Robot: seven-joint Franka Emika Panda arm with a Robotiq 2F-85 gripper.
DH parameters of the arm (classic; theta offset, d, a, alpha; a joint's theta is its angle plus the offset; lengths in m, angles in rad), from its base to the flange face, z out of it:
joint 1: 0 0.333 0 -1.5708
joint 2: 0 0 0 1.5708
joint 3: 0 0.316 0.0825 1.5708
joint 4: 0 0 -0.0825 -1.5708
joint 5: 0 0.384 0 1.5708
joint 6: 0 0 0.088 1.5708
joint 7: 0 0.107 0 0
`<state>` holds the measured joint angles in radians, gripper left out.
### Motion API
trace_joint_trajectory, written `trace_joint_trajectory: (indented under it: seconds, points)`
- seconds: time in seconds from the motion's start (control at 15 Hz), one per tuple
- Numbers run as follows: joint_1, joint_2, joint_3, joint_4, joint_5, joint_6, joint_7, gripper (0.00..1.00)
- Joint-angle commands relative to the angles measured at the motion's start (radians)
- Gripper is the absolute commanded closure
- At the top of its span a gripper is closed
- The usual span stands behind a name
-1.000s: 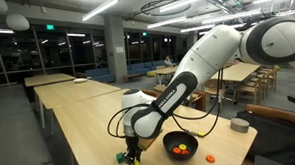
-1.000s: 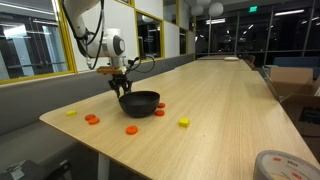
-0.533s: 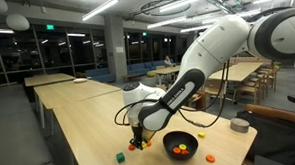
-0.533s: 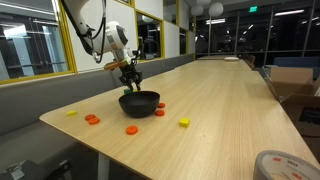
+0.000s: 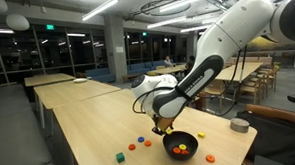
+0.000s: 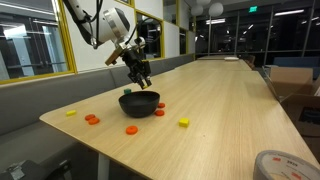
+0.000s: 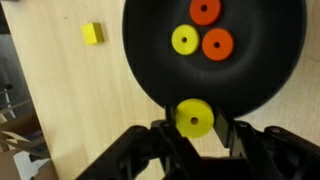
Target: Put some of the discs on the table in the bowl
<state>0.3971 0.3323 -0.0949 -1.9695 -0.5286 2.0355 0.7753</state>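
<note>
Holding yellow disc (image 7: pixel 194 117) in end effector (image 7: pixel 198 136) above bowl (image 7: pixel 265 60) rim; shift inward before release, drop low to avoid bounce-out.

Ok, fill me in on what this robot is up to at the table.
The robot's gripper is pinching a yellow disc and holding it in the air over the black bowl, near the bowl's edge in the wrist view. Three discs already lie in the bowl, two orange and one yellow. More discs lie scattered on the table around the bowl, not yet picked up.
</note>
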Motion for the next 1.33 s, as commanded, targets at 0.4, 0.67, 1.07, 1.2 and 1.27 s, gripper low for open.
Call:
trace_joint_trajectory:
  seconds: [0.4, 0.67, 1.07, 1.2, 1.27]
  points:
    - [-0.163, -0.161, 0.116, -0.187, 0.172, -0.041, -0.018, 0.5]
    - [-0.22, -0.24, 0.122, -0.286, 0.294, 0.024, -0.057, 0.09]
    - [-0.286, -0.472, 0.116, -0.543, 0.415, 0.122, -0.037, 0.0]
    - [-0.304, -0.558, 0.122, -0.634, 0.452, 0.15, -0.036, 0.0]
    - [-0.311, -0.6, 0.124, -0.675, 0.469, 0.164, -0.045, 0.0]
